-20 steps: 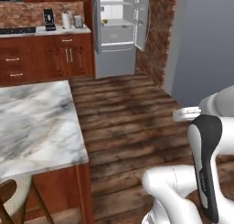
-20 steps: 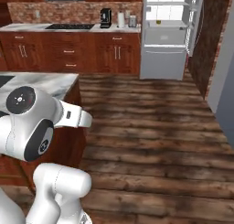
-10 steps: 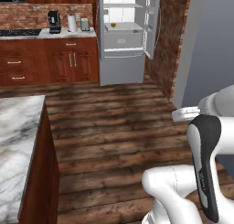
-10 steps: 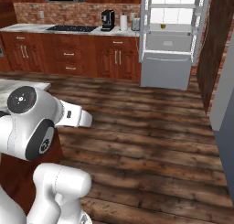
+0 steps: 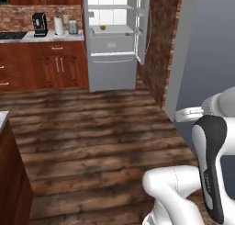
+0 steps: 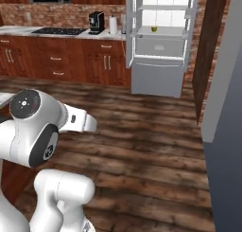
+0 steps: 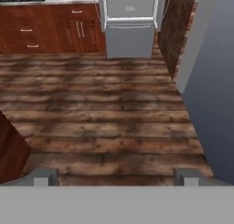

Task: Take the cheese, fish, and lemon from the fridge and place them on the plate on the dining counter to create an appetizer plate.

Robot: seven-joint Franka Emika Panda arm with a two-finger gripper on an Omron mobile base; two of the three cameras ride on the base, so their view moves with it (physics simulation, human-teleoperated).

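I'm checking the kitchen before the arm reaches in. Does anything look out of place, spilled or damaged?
Nothing looks spilled or broken. The tall grey-silver fridge stands with its doors swung open, fitting the job. A small yellow item, too small to identify, sits on a shelf. The dark wooden floor looks clean. The open gripper holds nothing.

1 fridge (image 5: pixel 112 45) is standing open with 1 small yellow thing (image 5: pixel 103 27) sitting on a shelf. 1 coffee maker (image 5: pixel 40 24) and 1 paper towel roll (image 5: pixel 58 25) are sitting on 1 counter (image 5: pixel 27 36).
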